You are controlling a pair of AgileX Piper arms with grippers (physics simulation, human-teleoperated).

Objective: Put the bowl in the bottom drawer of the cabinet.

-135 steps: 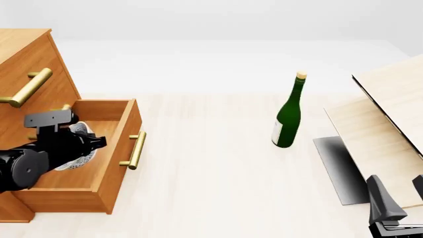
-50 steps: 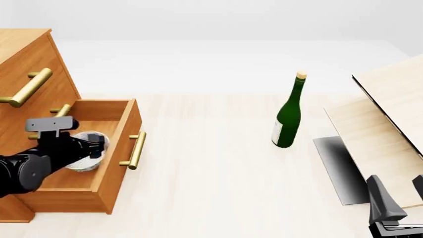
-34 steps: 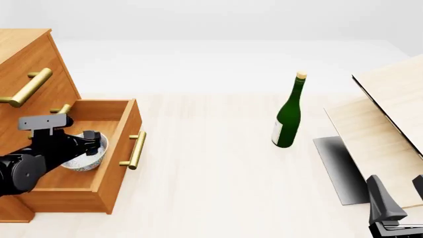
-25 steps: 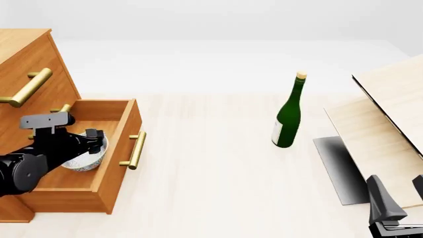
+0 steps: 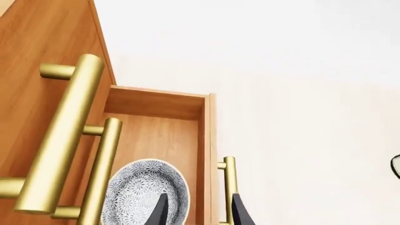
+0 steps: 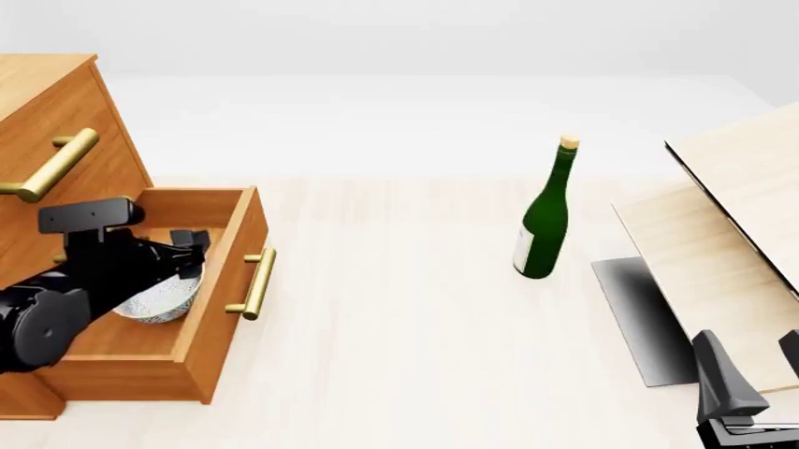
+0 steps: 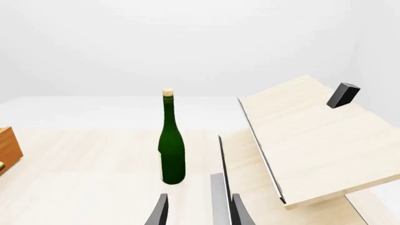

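The white, grey-speckled bowl sits upright inside the pulled-out bottom drawer of the orange-brown cabinet. In the left wrist view the bowl lies on the drawer floor beside the brass handles. My left gripper hovers just above the bowl's far rim, open, with nothing between its fingers. My right gripper stands open at the front right corner, far from the cabinet, and holds nothing.
A green bottle with a cork stands upright mid-table. Pale wooden boards slope up at the right, over a dark grey plate. A small black block sits on the upper board. The drawer's brass handle juts toward the table.
My left gripper lowered the tilted bowl into the drawer, let go of it and rose a little. The bowl now rests level. The right arm has not moved.
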